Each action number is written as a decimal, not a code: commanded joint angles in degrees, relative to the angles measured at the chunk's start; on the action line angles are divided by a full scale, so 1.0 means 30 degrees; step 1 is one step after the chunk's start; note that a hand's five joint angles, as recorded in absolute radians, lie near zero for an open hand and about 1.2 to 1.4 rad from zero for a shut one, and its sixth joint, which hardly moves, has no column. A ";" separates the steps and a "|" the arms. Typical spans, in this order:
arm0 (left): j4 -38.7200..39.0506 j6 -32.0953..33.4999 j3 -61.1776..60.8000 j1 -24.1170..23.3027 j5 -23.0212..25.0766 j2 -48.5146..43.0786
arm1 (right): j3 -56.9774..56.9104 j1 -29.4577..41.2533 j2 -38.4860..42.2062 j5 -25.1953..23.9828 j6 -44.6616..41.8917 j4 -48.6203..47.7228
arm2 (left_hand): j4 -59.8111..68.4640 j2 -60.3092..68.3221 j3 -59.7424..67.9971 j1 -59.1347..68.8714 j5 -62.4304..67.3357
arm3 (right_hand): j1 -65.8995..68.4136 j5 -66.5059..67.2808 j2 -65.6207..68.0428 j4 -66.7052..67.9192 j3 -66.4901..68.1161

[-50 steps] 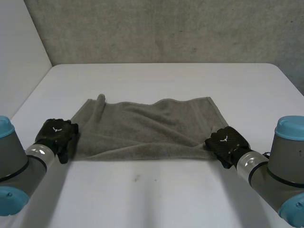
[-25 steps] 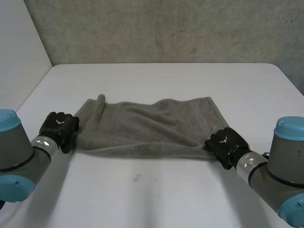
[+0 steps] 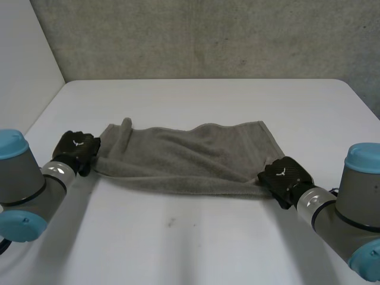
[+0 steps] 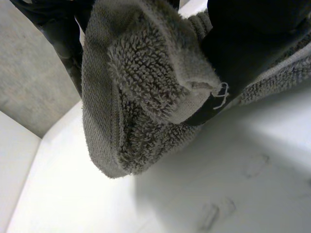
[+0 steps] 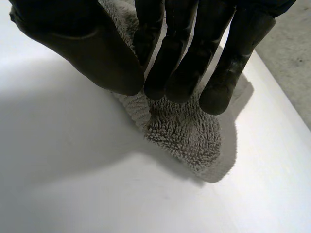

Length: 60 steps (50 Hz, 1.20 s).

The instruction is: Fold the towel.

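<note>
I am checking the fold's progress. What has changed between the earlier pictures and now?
The left robot hand, pinching the near left corner of the towel, moved away from the robot and carried that corner with it, so the near edge now slants. The right robot hand stayed on the near right corner; the far edge did not move.

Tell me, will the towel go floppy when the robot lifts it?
Probably floppy: the towel lies wrinkled, and its corner curls limply over the left hand. Its loopy surface looks grippy, so it likely won't slip from the left hand or the right hand, which pinch its near corners. It seems thick, perhaps slightly heavy.
</note>
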 commanded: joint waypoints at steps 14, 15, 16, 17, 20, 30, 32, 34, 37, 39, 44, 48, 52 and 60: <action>-0.3267 -0.0549 -0.3086 -0.0493 -0.0034 1.1915 | -0.5889 -0.1511 -0.7882 -0.0144 0.0313 0.8622 | 0.4318 0.4271 0.4358 0.4822 0.4818 | 0.1464 0.0727 0.1133 0.1117 0.1175; -0.3912 -0.0870 -0.2852 -0.0493 -0.0005 1.2941 | -0.6963 -0.1540 -0.8288 -0.0115 0.0284 0.9550 | 0.4318 0.4271 0.4358 0.4822 0.4818 | 0.1464 0.0727 0.1133 0.1117 0.1175; -0.3918 -0.0874 -0.2850 -0.0493 -0.0005 1.2951 | -0.8047 -0.1540 -0.8524 -0.0086 0.0284 1.0458 | 0.4318 0.4271 0.4358 0.4822 0.4818 | 0.1464 0.0727 0.1133 0.1117 0.1175; -0.4527 -0.1280 -0.2443 -0.0493 -0.0005 1.3792 | -0.8057 -0.1540 -0.8526 -0.0085 0.0284 1.0467 | 0.4318 0.4271 0.4358 0.4822 0.4818 | 0.1464 0.0727 0.1133 0.1117 0.1175; -0.5671 -0.2246 -0.1681 -0.0493 -0.0005 1.4764 | -1.0302 -0.1569 -0.8702 -0.0114 0.0313 1.2188 | 0.4318 0.4271 0.4358 0.4822 0.4818 | 0.1464 0.0727 0.1133 0.1117 0.1175; -0.8137 -0.4448 -0.0623 -0.0317 0.1079 1.2658 | -1.2950 -0.1482 -0.6798 -0.0202 0.0050 1.6122 | 0.4318 0.4271 0.4358 0.4822 0.4818 | 0.1464 0.0727 0.1133 0.1117 0.1175; -0.8225 -0.4507 -0.0330 -0.0317 0.1255 1.1223 | -1.3417 -0.1306 -0.4437 -0.0173 -0.0212 1.6968 | 0.4318 0.4271 0.4358 0.4822 0.4818 | 0.1464 0.0727 0.1133 0.1117 0.1175; -0.8342 -0.4536 0.1010 -0.0433 0.1226 0.8395 | -1.3796 -0.1277 -0.3555 -0.0086 -0.0388 1.6855 | 0.4318 0.4271 0.4358 0.4822 0.4818 | 0.1464 0.0727 0.1133 0.1117 0.1175; -0.8430 -0.4536 0.3290 -0.0522 0.1109 0.5669 | -1.5402 -0.1015 -0.1739 0.0061 -0.0362 1.5894 | 0.4318 0.4271 0.4358 0.4822 0.4818 | 0.1464 0.0727 0.1133 0.1117 0.1175; -0.8459 -0.4536 0.4695 -0.0609 0.1050 0.4467 | -1.6571 -0.0607 -0.0656 0.0061 -0.0215 1.4930 | 0.4318 0.4271 0.4358 0.4822 0.4818 | 0.1464 0.0727 0.1133 0.1117 0.1175; -0.8256 -0.4711 0.9090 -0.0786 0.1079 0.2321 | -1.9454 0.0188 0.0937 0.0354 0.0694 0.9677 | 0.4318 0.4271 0.4358 0.4822 0.4818 | 0.1464 0.0727 0.1133 0.1117 0.1175; -0.5776 -0.6227 1.1794 -0.0902 0.0962 0.2169 | -1.8873 0.0189 0.0471 0.0909 0.2330 0.2521 | 0.4318 0.4271 0.4358 0.4822 0.4818 | 0.1464 0.0727 0.1133 0.1117 0.1175; -0.3245 -0.8169 1.1652 -0.1108 0.0610 0.2609 | -1.7433 0.0218 -0.0675 0.0940 0.2979 -0.0255 | 0.4318 0.4271 0.4358 0.4822 0.4818 | 0.1464 0.0727 0.1133 0.1117 0.1175; -0.0256 -1.0483 0.8401 -0.1050 0.0405 0.4016 | -1.3624 0.0247 -0.2550 0.0911 0.3272 0.0536 | 0.4318 0.4271 0.4358 0.4822 0.4818 | 0.1464 0.0727 0.1133 0.1117 0.1175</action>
